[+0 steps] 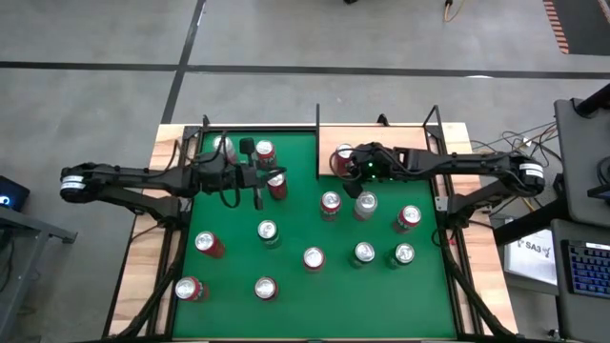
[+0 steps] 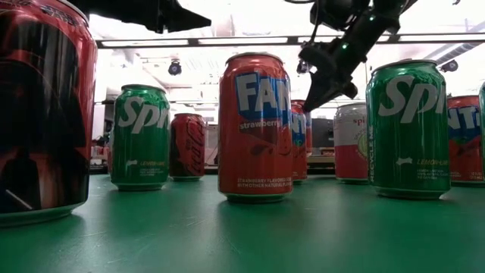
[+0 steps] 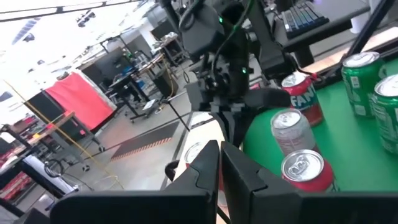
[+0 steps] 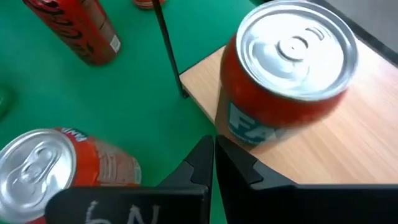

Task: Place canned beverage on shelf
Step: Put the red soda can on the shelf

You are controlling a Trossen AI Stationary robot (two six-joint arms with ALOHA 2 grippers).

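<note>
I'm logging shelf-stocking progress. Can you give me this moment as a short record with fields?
shelf: pale wooden board with thin black rods, at the green table's far edge
on shelf: one upright red Fanta can
right gripper: fingers shut, empty, just short of that can
left gripper: shut, empty, over the table's far left
remaining: many cans standing on the green felt tabletop

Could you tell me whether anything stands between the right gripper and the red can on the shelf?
Nothing visible does: the shut right gripper points at the shelf's edge beside the red can, which stands on the shelf.
</note>
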